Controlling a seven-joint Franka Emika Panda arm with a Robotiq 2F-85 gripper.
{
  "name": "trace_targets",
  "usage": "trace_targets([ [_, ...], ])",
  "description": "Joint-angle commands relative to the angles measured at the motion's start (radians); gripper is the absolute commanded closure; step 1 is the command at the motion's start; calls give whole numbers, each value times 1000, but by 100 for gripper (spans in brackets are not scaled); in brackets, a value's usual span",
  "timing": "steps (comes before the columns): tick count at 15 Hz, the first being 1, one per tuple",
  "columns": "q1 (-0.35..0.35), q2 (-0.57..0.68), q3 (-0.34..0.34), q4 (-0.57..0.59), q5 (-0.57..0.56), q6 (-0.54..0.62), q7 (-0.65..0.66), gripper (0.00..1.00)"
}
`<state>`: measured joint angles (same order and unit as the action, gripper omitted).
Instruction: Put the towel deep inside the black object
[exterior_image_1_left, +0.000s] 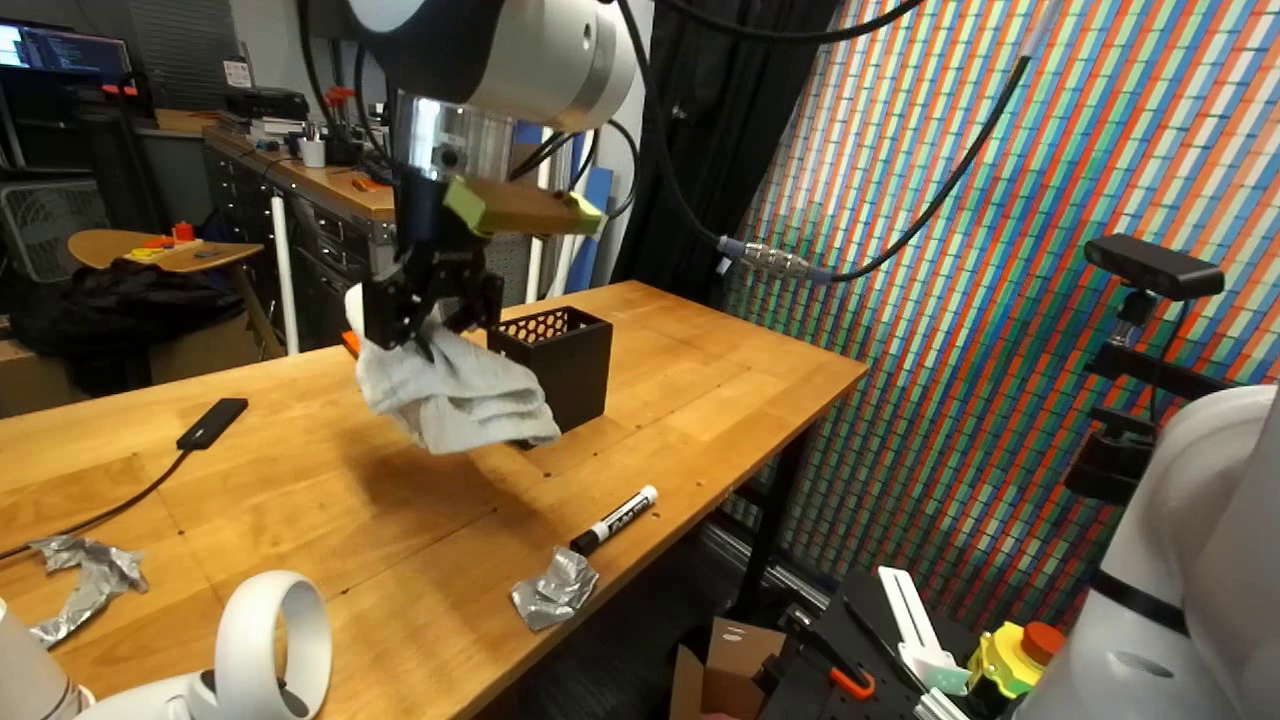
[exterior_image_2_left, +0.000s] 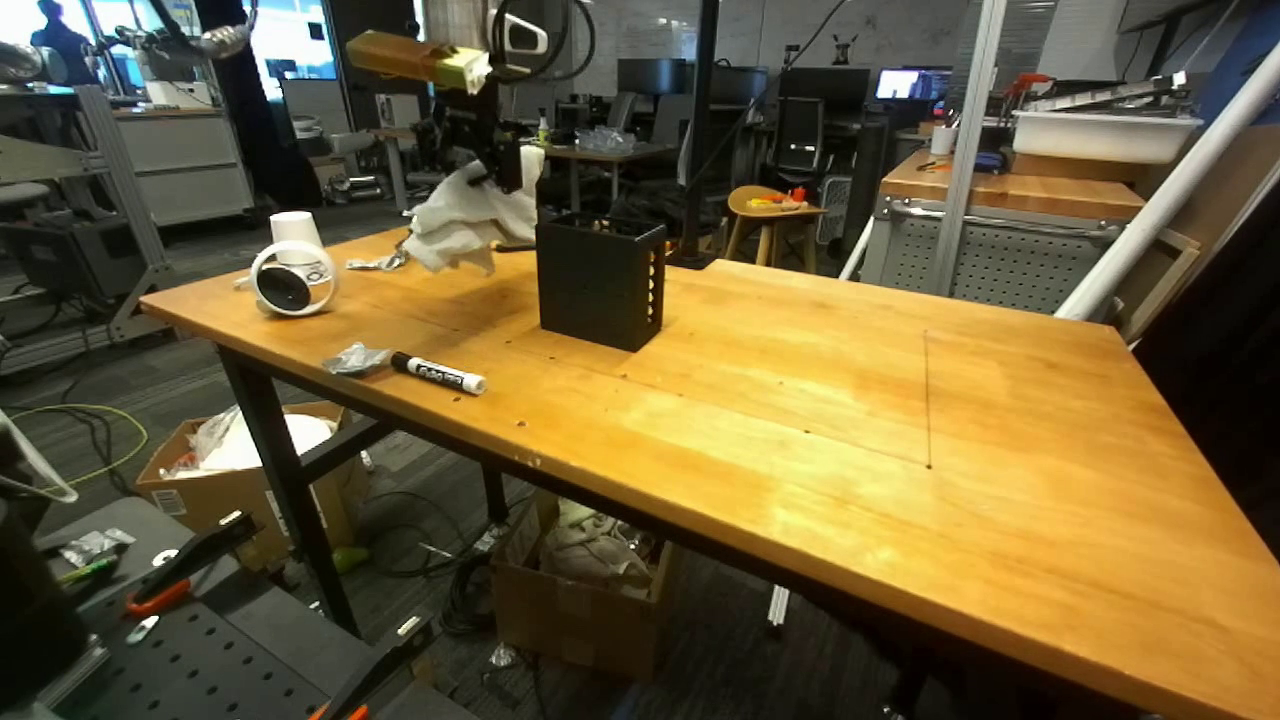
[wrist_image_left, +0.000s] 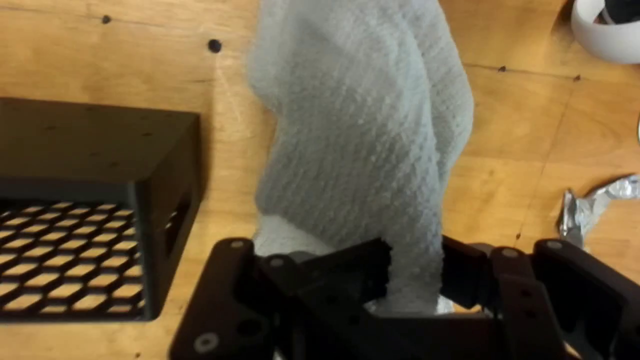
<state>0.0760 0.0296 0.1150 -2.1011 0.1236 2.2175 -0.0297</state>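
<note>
The light grey towel (exterior_image_1_left: 460, 395) hangs in folds from my gripper (exterior_image_1_left: 430, 315), above the wooden table. It also shows in an exterior view (exterior_image_2_left: 475, 215) and in the wrist view (wrist_image_left: 360, 135). My gripper (wrist_image_left: 415, 272) is shut on the towel, with a thick fold pinched between the fingers. The black object (exterior_image_1_left: 575, 370) is an upright rectangular box with an open top and a honeycomb-holed side. It also stands in an exterior view (exterior_image_2_left: 598, 285) and at the left of the wrist view (wrist_image_left: 90, 142). The towel is beside the box, outside it. The box's bottom inside is hidden.
A black and white marker (exterior_image_1_left: 615, 520) and crumpled silver tape (exterior_image_1_left: 556, 590) lie near the table edge. A white ring-shaped controller (exterior_image_2_left: 293, 280), another silver scrap (exterior_image_1_left: 90, 580) and a black cabled device (exterior_image_1_left: 212, 423) are also on the table (exterior_image_2_left: 800, 360).
</note>
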Motion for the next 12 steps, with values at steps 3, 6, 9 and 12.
trace_targets([
  [3,-41,-47,-67,58,-162,30,66,90],
  [6,-65,-30,-94,89,-284,35,122,90],
  [9,-80,1,-112,103,-361,36,148,90],
  [12,-83,17,-119,68,-359,26,122,90],
])
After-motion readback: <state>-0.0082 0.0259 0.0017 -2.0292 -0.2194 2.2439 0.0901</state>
